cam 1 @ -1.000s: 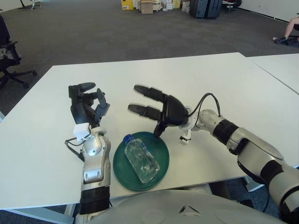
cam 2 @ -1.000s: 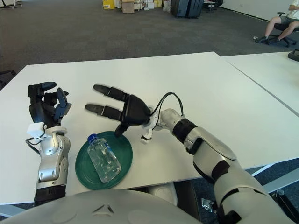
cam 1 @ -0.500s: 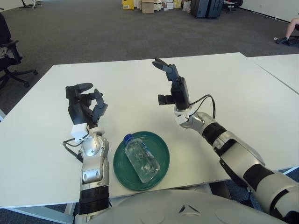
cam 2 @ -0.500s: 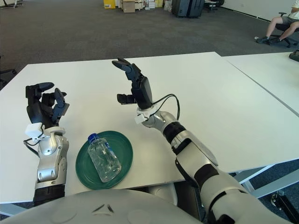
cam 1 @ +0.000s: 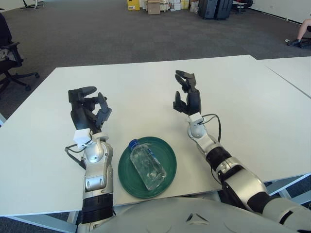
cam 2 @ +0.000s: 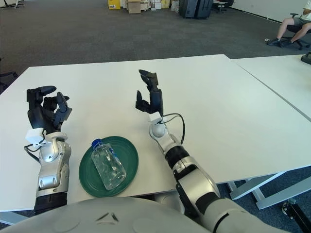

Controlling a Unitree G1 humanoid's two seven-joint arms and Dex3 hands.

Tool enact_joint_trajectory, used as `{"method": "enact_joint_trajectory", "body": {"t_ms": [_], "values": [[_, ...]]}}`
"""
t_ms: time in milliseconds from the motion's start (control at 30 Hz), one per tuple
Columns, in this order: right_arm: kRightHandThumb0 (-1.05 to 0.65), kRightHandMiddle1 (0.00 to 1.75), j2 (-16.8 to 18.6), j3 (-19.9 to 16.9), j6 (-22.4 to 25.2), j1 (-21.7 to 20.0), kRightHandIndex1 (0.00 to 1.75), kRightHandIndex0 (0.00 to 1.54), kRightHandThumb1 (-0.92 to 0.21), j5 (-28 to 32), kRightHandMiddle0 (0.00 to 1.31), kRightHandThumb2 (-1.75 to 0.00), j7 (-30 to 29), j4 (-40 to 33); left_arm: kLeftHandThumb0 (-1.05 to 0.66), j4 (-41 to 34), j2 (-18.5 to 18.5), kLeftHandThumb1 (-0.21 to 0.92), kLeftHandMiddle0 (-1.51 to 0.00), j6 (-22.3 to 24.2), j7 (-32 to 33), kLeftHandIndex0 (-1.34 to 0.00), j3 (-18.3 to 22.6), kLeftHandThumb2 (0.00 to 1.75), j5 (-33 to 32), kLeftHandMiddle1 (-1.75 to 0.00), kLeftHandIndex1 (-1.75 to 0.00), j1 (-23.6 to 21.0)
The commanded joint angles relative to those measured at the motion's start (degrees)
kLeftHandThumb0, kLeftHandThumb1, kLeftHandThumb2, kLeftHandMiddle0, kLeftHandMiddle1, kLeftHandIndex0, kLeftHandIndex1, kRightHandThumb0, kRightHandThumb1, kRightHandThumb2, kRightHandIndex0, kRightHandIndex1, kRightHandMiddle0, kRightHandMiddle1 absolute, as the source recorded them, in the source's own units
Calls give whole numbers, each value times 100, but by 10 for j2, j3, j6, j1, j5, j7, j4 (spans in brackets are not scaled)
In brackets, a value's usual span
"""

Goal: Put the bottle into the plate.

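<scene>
A clear plastic bottle point(cam 1: 146, 165) with a blue cap lies on its side inside the dark green plate point(cam 1: 167, 154) near the table's front edge. My right hand point(cam 1: 186, 94) is raised upright to the right of the plate, well apart from the bottle, its fingers relaxed and holding nothing. My left hand point(cam 1: 87, 110) stands upright to the left of the plate, fingers loosely curled with nothing in them.
The white table point(cam 1: 146, 87) stretches wide behind the plate. A second white table point(cam 1: 291, 68) adjoins at the right. A black office chair point(cam 1: 9, 63) stands on the carpet at far left, and boxes line the far wall.
My right hand has drawn back from above the plate, risen upright and come to the plate's right side. The bottle, plate and left hand stay where they were.
</scene>
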Motion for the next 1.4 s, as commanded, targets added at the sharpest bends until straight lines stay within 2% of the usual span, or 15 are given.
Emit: {"method": "enact_joint_trajectory", "body": {"t_ms": [0,200,400,500,600,700,767,867,1033,1200,1367], "values": [[-66,86,12,-33,17,2,7,36,-92,8,0,-89,23,-6,-39,-8,4,73,-43,5,-9,-32,1,79,5,-158,-175,-5],[-65,87,23,-69,9,30,6,36,-92,22,0,-89,67,17,-39,-4,10,73,-43,20,-19,-31,-1,79,11,-158,-175,-7],[-66,93,26,-117,-16,18,8,40,-92,61,0,-88,144,81,-38,43,14,80,-43,39,-18,-27,-8,69,36,-155,-175,-19],[-67,96,28,-135,-22,11,8,41,-92,70,0,-87,172,99,-37,120,18,86,-42,28,-17,-24,-13,60,46,-151,-175,-30],[-67,98,27,-147,-30,6,9,43,-92,64,0,-85,183,112,-36,196,35,91,-42,9,-20,-21,-15,54,61,-138,-175,-39],[-67,98,27,-156,-37,4,9,43,-92,57,0,-84,186,123,-36,250,53,91,-42,-12,-22,-20,-17,53,75,-129,-175,-46],[-66,99,26,-163,-41,0,10,44,-92,54,0,-84,182,130,-36,306,71,92,-42,-28,-31,-20,-16,53,75,-116,-175,-61],[-65,100,28,-175,-40,-3,11,46,-92,52,0,-83,175,135,-36,366,83,92,-42,-45,-38,-19,-16,53,71,-108,-175,-84],[-63,101,29,-188,-41,-5,12,48,-92,45,1,-82,170,136,-35,456,92,92,-44,-75,-40,-19,-17,53,65,-98,-175,-118],[-62,101,24,-192,-42,-3,12,47,-92,31,0,-84,159,138,-35,615,116,92,-45,-129,-32,-19,-8,53,62,-89,-175,-167],[-61,101,24,-194,-40,1,12,46,-92,28,0,-85,154,134,-35,714,145,92,-44,-155,-24,-19,-3,53,66,-83,-175,-190]]}}
